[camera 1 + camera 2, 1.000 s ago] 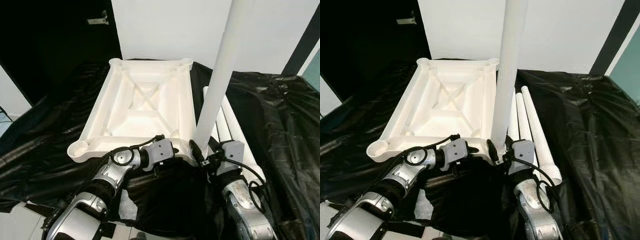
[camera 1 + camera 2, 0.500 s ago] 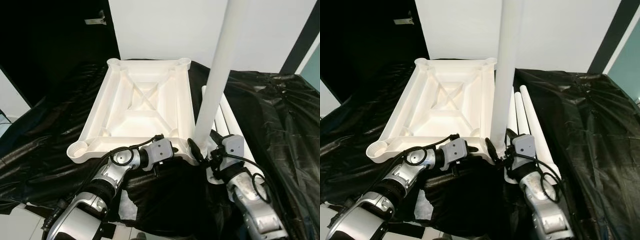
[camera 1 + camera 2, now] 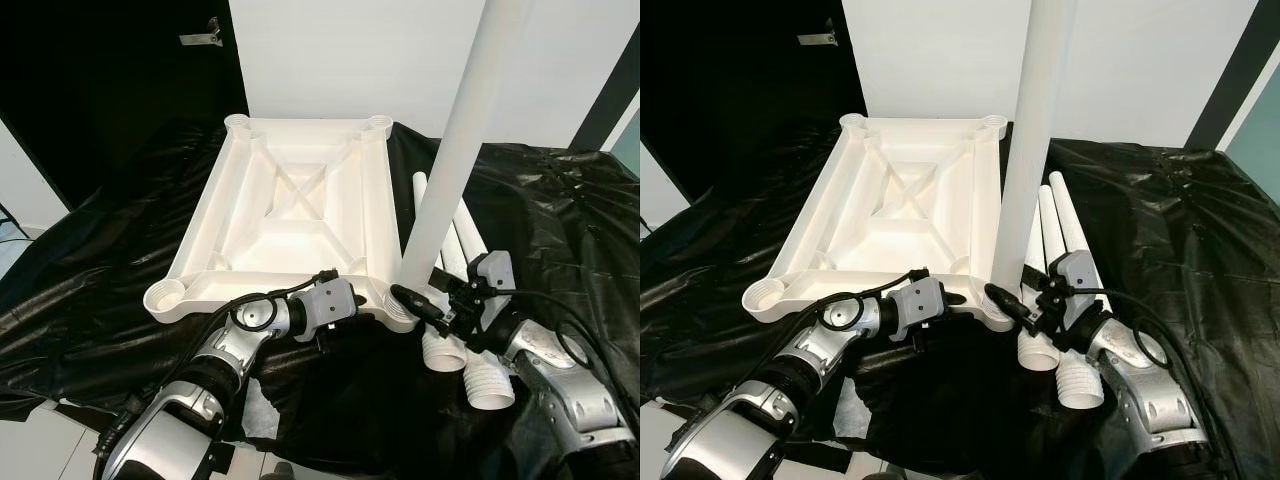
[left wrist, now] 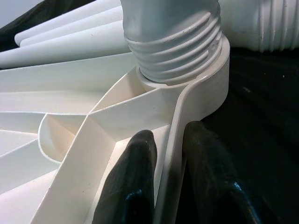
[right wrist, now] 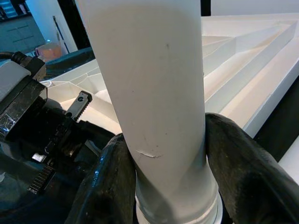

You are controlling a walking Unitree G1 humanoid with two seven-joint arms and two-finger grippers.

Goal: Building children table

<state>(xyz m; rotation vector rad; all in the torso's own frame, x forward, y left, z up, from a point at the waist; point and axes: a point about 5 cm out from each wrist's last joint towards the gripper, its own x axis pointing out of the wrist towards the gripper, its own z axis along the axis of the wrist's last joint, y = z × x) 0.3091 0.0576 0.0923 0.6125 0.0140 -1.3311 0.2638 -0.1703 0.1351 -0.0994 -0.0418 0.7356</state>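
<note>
The white table top (image 3: 290, 215) lies upside down on black sheeting. An upright white leg (image 3: 460, 130) stands in its near right corner socket (image 4: 205, 88), the threaded end (image 4: 173, 42) partly seated. My right gripper (image 3: 428, 303) is shut around the leg just above the socket, both black fingers (image 5: 107, 186) pressing its sides. My left gripper (image 4: 170, 182) is shut on the table top's near rim, one finger on each side of the thin wall, close to that same corner. In the eye views the left gripper (image 3: 335, 312) sits just left of the leg.
More white legs (image 3: 1065, 215) lie side by side to the right of the table top, threaded ends toward me. Black plastic sheeting (image 3: 560, 220) covers the whole surface. A white wall (image 3: 380, 60) stands behind, with a dark opening (image 3: 100, 90) at the left. The near left socket (image 3: 165, 297) is open.
My right forearm has swung out to the right while still holding the leg, so the gripper now reaches the leg from the right. The left gripper has kept its hold on the rim.
</note>
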